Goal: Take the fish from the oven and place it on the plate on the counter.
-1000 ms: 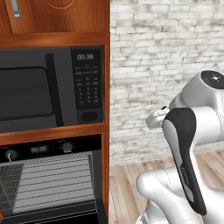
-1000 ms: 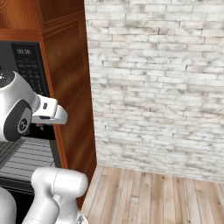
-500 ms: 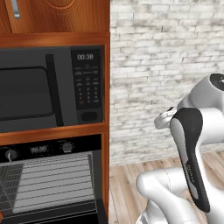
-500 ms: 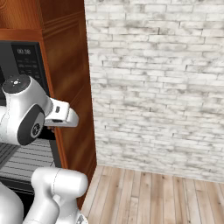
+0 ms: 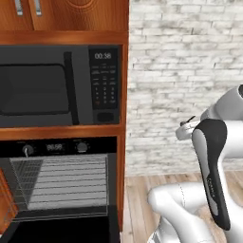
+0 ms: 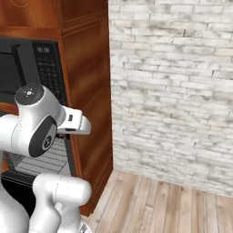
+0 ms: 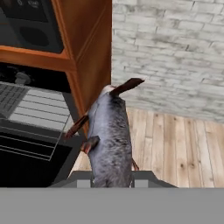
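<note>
The fish [image 7: 110,140], grey with reddish-brown fins, was seen pinched in the end effector [image 7: 111,178], held in the air beside the wooden cabinet side and above the plank floor [image 7: 175,144]. The oven [image 5: 59,190] was seen open (wire racks bare) below the microwave [image 5: 59,85].

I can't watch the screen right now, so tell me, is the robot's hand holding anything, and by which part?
Yes. The hand holds the grey fish by its lower end nearest the camera; the tail sticks up and away. That is the head end of the body.
</note>
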